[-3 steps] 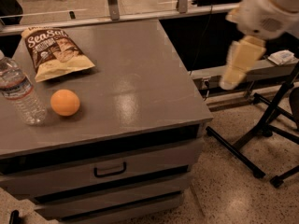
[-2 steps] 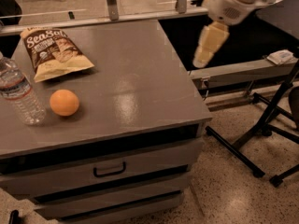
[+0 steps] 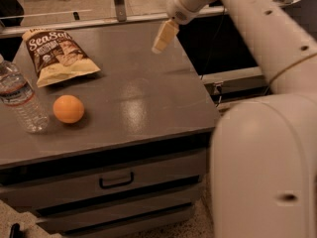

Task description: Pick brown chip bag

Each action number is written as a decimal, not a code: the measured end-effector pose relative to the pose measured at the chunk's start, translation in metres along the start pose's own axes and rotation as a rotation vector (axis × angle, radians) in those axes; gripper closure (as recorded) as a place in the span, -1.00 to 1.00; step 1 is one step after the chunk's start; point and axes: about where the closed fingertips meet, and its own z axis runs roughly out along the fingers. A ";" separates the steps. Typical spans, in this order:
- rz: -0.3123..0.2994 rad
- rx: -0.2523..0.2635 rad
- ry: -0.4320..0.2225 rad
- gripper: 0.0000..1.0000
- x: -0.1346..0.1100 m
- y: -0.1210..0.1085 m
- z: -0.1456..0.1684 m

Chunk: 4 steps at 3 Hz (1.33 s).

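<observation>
The brown chip bag (image 3: 57, 56) lies flat at the far left of the grey cabinet top (image 3: 143, 103). Its top is dark brown with white "Sea Salt" lettering and its bottom is pale yellow. My gripper (image 3: 163, 37) hangs from the white arm above the far right of the cabinet top, well to the right of the bag and apart from it. It holds nothing that I can see.
An orange (image 3: 68, 108) sits in front of the bag. A clear water bottle (image 3: 20, 101) stands at the left edge. The cabinet has drawers with a handle (image 3: 116, 181). My white arm (image 3: 262, 128) fills the right side. A metal rail (image 3: 99, 21) runs behind the cabinet.
My arm has swung left from beyond the cabinet's right edge to over its far right part, closer to the bag. The bag, orange and bottle have not moved.
</observation>
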 end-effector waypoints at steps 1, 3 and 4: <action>0.034 -0.018 -0.031 -1.00 0.009 -0.009 0.046; 0.065 -0.052 -0.073 -1.00 0.004 -0.001 0.047; 0.115 -0.165 -0.219 -1.00 -0.035 0.028 0.079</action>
